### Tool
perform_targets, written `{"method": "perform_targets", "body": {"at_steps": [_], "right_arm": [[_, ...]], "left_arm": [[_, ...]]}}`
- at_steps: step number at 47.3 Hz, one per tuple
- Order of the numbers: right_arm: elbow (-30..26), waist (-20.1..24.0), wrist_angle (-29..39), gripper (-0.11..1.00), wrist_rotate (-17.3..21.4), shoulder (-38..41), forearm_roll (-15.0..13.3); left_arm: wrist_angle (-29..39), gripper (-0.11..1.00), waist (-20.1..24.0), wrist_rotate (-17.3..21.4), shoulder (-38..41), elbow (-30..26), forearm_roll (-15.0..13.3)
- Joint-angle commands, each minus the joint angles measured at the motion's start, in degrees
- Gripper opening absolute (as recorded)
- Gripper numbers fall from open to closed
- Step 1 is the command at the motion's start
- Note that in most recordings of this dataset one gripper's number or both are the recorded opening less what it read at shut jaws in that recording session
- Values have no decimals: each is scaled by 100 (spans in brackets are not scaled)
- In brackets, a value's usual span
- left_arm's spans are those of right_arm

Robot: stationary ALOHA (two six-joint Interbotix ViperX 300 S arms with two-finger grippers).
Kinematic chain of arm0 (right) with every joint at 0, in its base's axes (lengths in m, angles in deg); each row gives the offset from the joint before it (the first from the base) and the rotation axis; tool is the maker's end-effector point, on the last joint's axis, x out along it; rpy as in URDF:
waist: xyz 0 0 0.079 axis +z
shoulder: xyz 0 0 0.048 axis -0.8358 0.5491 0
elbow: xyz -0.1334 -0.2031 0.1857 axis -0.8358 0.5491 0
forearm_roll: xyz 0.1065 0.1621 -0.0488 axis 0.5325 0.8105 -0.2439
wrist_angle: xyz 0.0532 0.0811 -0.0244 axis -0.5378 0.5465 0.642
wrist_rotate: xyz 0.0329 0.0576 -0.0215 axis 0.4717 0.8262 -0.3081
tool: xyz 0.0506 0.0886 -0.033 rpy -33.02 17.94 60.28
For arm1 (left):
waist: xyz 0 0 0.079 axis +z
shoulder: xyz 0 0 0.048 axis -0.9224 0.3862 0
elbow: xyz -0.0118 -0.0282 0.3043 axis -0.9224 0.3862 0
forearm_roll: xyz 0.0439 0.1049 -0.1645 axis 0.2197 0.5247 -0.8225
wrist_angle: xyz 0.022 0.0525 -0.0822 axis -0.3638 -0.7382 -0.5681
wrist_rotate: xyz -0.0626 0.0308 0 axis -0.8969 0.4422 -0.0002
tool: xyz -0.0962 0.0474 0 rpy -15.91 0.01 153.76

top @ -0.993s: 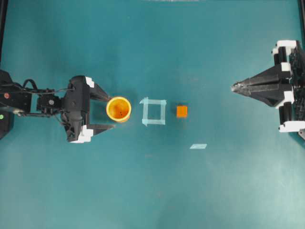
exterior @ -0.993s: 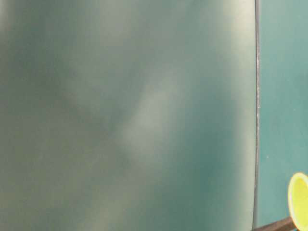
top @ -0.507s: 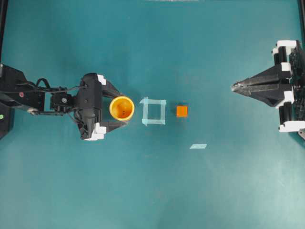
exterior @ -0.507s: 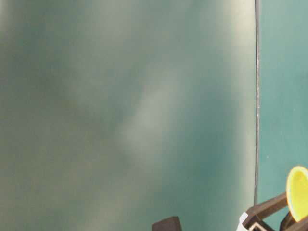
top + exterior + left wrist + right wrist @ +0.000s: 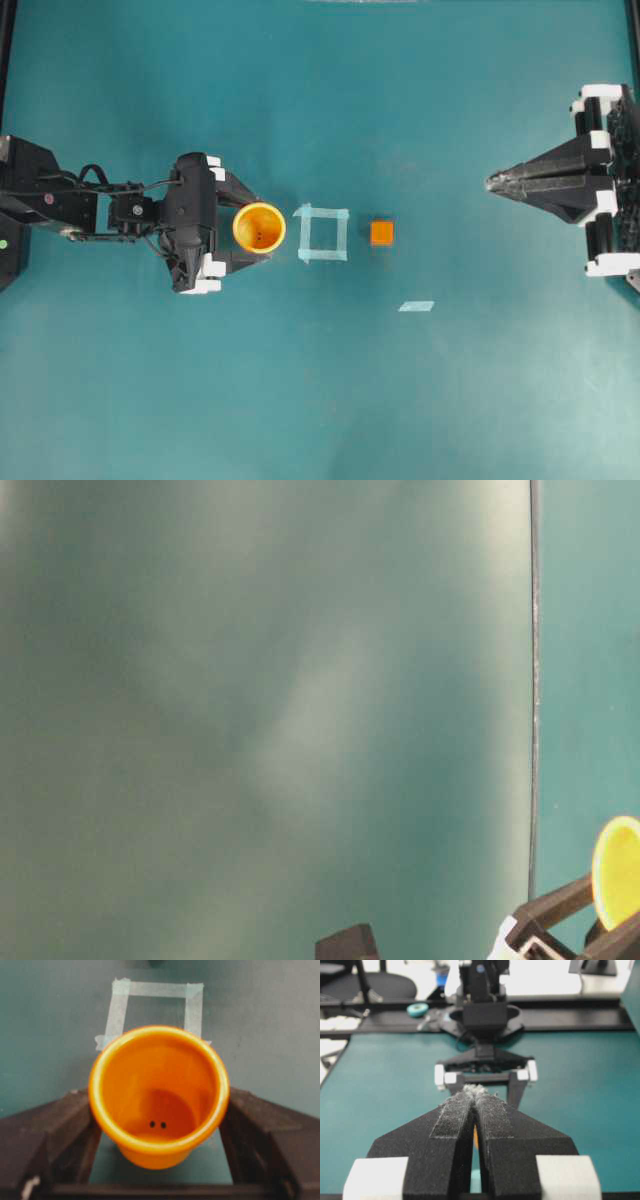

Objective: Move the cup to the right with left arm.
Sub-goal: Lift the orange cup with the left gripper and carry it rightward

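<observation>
Left arm [image 5: 90, 205] stretched low toward centre, jaws spread wide; right arm [image 5: 590, 180] parked, jaws pressed together.

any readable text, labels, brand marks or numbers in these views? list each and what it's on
None: no words, numbers or brand marks can be read in any view.
The cup bears no print; only two small dark dots on its inside bottom.
The tape square, the loose tape strip and the orange cube are blank.
Both grippers' white pads are unmarked.
Background clutter in the right wrist view is too blurred to read.
</observation>
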Motion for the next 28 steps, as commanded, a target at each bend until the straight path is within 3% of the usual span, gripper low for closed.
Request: {"method": "perform_targets", "body": {"at_steps": [1,28], "right_arm": [[-185,-9,-18,-1,26,0,18],[-193,-9,-18,-1,18,0,18]], "left_arm": [[-35,70,-9,9,-193,-79,9],[264,66,0,-70,-360,-624,9]]}}
